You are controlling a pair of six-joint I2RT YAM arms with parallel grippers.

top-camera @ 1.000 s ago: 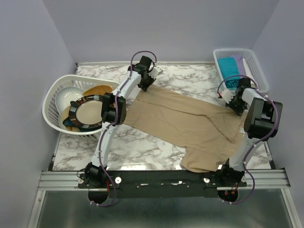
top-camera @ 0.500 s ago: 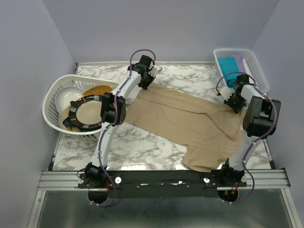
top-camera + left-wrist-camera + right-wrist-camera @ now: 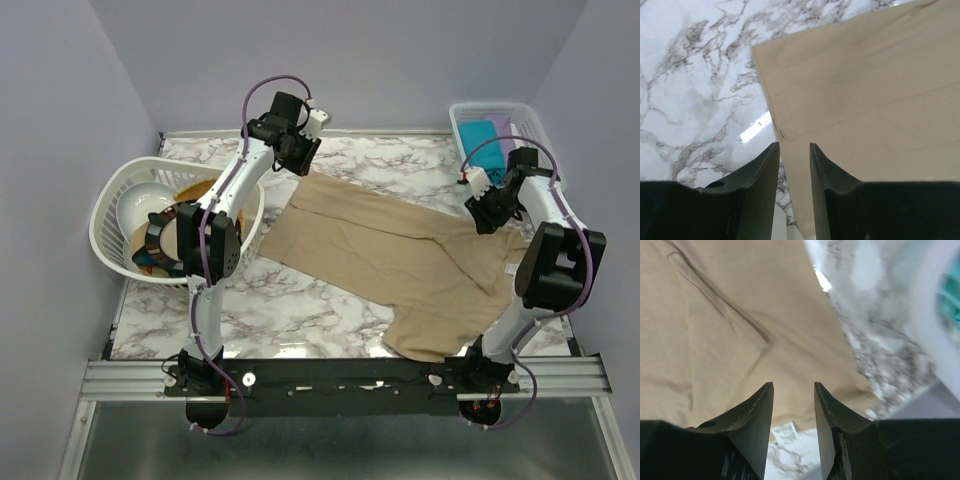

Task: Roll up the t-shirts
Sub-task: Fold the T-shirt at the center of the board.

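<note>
A large beige t-shirt (image 3: 400,255) lies, its far side folded over, across the marble table, from far left to near right. My left gripper (image 3: 299,160) hovers above the shirt's far-left corner (image 3: 770,55), with its jaws slightly open and empty (image 3: 793,146). My right gripper (image 3: 488,214) hovers above the shirt's right edge, open and empty (image 3: 793,385). The shirt's white label (image 3: 785,432) shows below it. A teal rolled shirt (image 3: 480,135) and a lilac one (image 3: 506,133) lie in the white basket at the far right. I cannot make out a white bundle.
The white rectangular basket (image 3: 548,160) stands at the far right corner. A round white laundry basket (image 3: 105,215) at the left holds a dark-rimmed plate (image 3: 165,240), a white bowl (image 3: 140,205) and a golden-brown woven piece (image 3: 205,188). Bare marble (image 3: 290,310) shows in front of the shirt.
Both grippers have lifted off the beige shirt. The left arm has swung up and back-left, and the right elbow has swung outward. The shirt stays on the table.
</note>
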